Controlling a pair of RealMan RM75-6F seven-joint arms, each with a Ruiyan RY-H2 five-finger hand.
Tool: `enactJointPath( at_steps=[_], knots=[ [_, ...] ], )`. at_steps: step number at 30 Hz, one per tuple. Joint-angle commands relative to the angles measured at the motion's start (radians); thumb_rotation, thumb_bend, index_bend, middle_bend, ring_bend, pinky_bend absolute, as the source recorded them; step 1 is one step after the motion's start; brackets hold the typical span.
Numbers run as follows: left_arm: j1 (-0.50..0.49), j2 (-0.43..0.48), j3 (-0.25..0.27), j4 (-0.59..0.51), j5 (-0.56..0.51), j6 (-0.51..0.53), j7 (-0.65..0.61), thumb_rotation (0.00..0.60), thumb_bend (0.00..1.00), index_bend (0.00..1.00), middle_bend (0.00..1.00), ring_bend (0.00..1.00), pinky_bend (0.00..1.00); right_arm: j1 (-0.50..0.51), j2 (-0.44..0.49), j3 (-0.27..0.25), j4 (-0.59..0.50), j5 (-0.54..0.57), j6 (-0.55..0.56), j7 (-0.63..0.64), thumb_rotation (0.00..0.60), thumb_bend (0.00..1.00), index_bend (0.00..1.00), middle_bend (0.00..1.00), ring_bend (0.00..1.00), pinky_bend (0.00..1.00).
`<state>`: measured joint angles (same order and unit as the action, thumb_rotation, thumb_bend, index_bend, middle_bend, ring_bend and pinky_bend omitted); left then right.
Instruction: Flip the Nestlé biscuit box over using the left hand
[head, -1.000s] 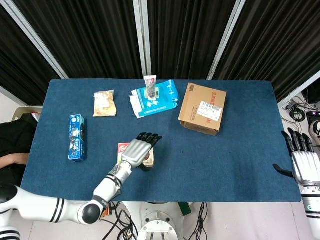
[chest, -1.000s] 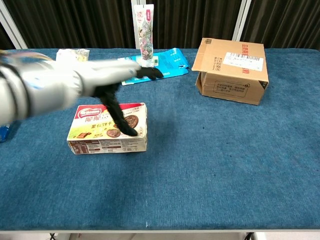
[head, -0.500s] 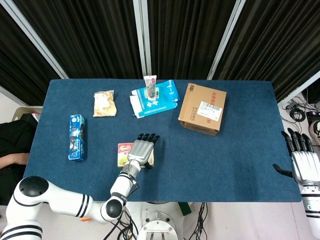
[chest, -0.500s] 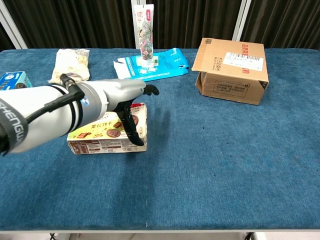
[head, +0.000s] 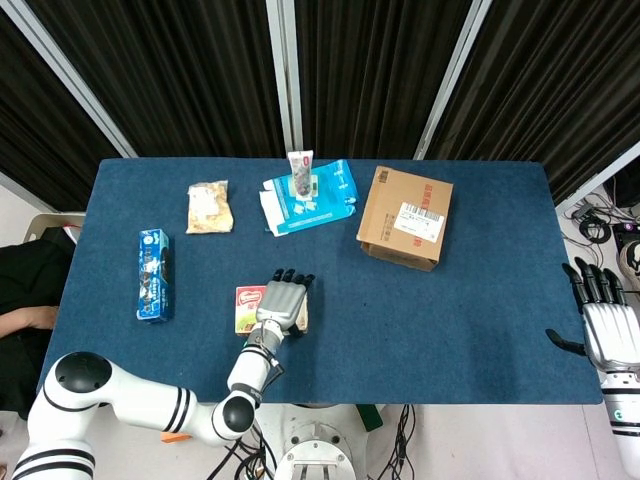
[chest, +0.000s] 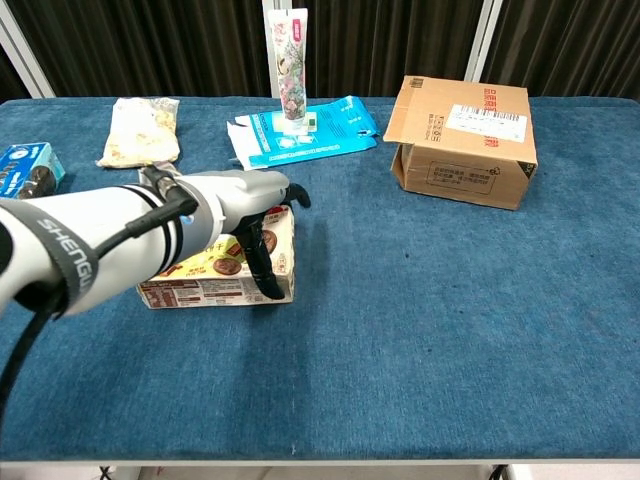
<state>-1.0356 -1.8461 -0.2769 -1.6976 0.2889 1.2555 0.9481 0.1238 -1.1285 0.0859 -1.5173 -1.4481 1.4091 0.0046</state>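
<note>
Since the earlier frames the left hand (chest: 245, 200) had drawn back toward the robot and settled lower over the biscuit box (chest: 210, 275), its forearm covering more of the lid; the box itself had not shifted. It lay flat, printed face up, near the front edge of the blue table (head: 470, 300), left of centre, with its long axis running left to right across the robot's front. The left hand lay directly on top of it: palm over the lid, fingers (head: 290, 277) reaching past the far long edge, and one dark finger (chest: 262, 265) hanging down the near long face, close to the right end. Whether that amounted to a firm grip could not be told. The right hand (head: 606, 320) hung off the table's right edge, fingers apart, holding nothing, and well away from the box. The cardboard carton (chest: 462, 140) stood well clear to the right. A flip would probably turn the box about its long axis.
</note>
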Motion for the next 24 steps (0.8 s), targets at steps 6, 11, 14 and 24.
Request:
enactJointPath(
  at_steps=[6,11,14,24],
  knots=[
    [-0.014,0.014,0.003,-0.010,0.054,0.039,0.028,0.600,0.00,0.32,0.42,0.30,0.00,-0.001,-0.003,-0.002,0.008,0.000,0.000,0.006,0.600,0.24,0.00,0.00,0.00,0.00],
    [0.032,0.135,-0.030,-0.122,0.167,-0.007,-0.083,0.600,0.01,0.33,0.42,0.31,0.07,-0.003,-0.003,-0.002,0.012,0.003,0.000,0.013,0.600,0.24,0.00,0.00,0.00,0.00],
    [0.078,0.209,-0.046,-0.152,0.275,-0.083,-0.220,0.600,0.01,0.33,0.42,0.31,0.11,-0.001,-0.006,-0.003,0.014,0.002,-0.002,0.014,0.600,0.24,0.00,0.00,0.00,0.00],
    [0.237,0.247,-0.072,0.014,0.675,-0.303,-0.889,0.600,0.01,0.33,0.42,0.30,0.32,-0.003,-0.004,-0.002,0.005,0.005,-0.001,0.006,0.600,0.24,0.00,0.00,0.00,0.00]
  ],
)
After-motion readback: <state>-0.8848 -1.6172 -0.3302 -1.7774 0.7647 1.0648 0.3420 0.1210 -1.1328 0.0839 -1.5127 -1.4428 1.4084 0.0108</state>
